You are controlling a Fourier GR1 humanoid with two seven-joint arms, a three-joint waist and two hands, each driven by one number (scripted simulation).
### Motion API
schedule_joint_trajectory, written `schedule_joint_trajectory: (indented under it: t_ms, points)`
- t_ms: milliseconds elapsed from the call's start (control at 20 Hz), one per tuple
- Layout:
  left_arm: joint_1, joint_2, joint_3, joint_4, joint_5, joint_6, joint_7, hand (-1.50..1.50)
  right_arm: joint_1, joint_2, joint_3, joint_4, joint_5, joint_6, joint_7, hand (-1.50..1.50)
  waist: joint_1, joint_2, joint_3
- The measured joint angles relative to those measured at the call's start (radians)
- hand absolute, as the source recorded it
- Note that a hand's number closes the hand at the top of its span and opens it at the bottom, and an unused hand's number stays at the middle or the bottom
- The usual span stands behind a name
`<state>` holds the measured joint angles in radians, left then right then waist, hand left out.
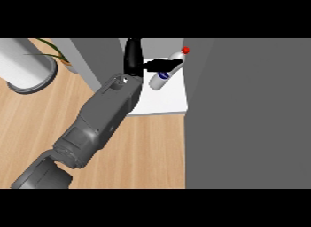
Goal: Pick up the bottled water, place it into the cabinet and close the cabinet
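Firstly, item one: my left hand, black, reaching into the open cabinet at the top of the view. Its fingers are curled across the upper body of the bottled water.

Item two: the bottled water, white, with a red cap and a small blue label. It is tilted, cap towards the upper right, base towards me. It sits over the cabinet's white floor; I cannot tell whether the base touches it.

Item three: my grey forearm, running from the lower left corner up to the hand.

Item four: the cabinet, with a grey side wall left of the hand and a broad grey door filling the right of the view.

Item five: the wooden floor beneath my arm.

Item six: a white cylinder on a grey base at the far left, with plant leaves just beside it.
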<state>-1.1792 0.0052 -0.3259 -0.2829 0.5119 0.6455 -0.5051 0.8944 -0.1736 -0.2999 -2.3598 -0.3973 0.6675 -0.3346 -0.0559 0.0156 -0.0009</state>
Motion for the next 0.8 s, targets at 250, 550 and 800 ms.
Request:
schedule_joint_trajectory:
  t_ms: [250,550,800]
  points:
    - [-0.022,-0.002,0.039,-0.011,0.018,-0.043,-0.046,-1.50,0.003,-0.005,-0.015,0.002,-0.007,0.008,0.004,-1.50,0.006,-0.003,0.000]
    - [0.016,-0.004,0.062,-0.095,0.063,-0.159,-0.090,-1.50,0.008,0.005,-0.001,-0.005,-0.013,-0.008,0.020,-1.50,0.019,-0.010,-0.001]
    - [0.085,-0.005,0.024,-0.218,0.085,-0.202,-0.062,-1.50,0.001,0.010,0.009,-0.006,-0.016,-0.007,0.030,-1.50,0.037,-0.018,0.000]
